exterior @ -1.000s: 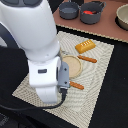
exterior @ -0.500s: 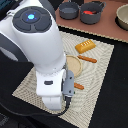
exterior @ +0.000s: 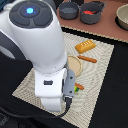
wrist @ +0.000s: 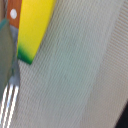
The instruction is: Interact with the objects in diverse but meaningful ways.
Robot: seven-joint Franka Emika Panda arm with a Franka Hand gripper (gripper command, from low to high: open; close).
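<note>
The white arm's wrist (exterior: 54,92) hangs low over the beige mat (exterior: 97,85) and hides my gripper's fingers in the exterior view. In the wrist view a yellow banana (wrist: 35,25) with a green end lies on the mat, beside an orange-brown piece (wrist: 14,12). A grey finger (wrist: 6,55) shows at that picture's edge, and I cannot tell how the jaws stand. Only a green and orange bit (exterior: 79,87) peeks out next to the wrist. The ridged bread loaf (exterior: 85,46) and the brown utensil handle (exterior: 87,59) lie farther back on the mat.
A round tan disc (exterior: 75,64) lies on the mat by the utensil handle. Two grey pots (exterior: 69,10) (exterior: 92,15) stand at the back, the right one holding something red (exterior: 89,12). A pale bowl (exterior: 122,17) sits at the exterior view's far right.
The arm has shifted a little toward the mat's near edge and the exterior view's right. The bread and utensil handle have not moved.
</note>
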